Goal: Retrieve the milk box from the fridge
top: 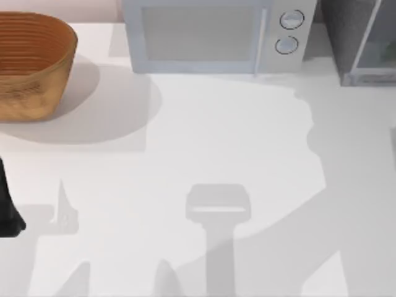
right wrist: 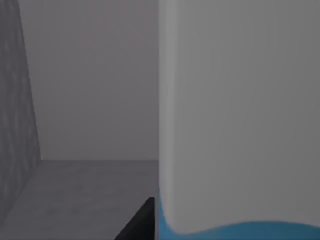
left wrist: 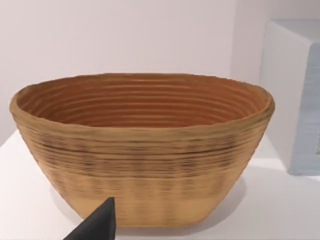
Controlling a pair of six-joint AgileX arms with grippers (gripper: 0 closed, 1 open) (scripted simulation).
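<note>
A plain white bench [top: 204,130] carries soft grey shadows across its near half, with a pale wall behind it. At the far left stands a round woven wicker basket [top: 28,65] of tan-orange coils; the left wrist view faces its ribbed wall. Beside it at the back middle sits a pale blue-grey microwave [top: 210,34] with two round knobs. The dark grey boxy fridge [top: 362,40] with a silver-framed glassy door panel occupies the far right corner. The left arm's dark pincer [top: 7,210] sits at the left edge of the bench; I cannot tell its opening. In the right wrist view, the milk box [right wrist: 235,110] looms close inside a grey-walled compartment, white-grey above a light blue band. A dark fingertip [right wrist: 140,225] sits just beside it; whether it grips, I cannot tell.
</note>
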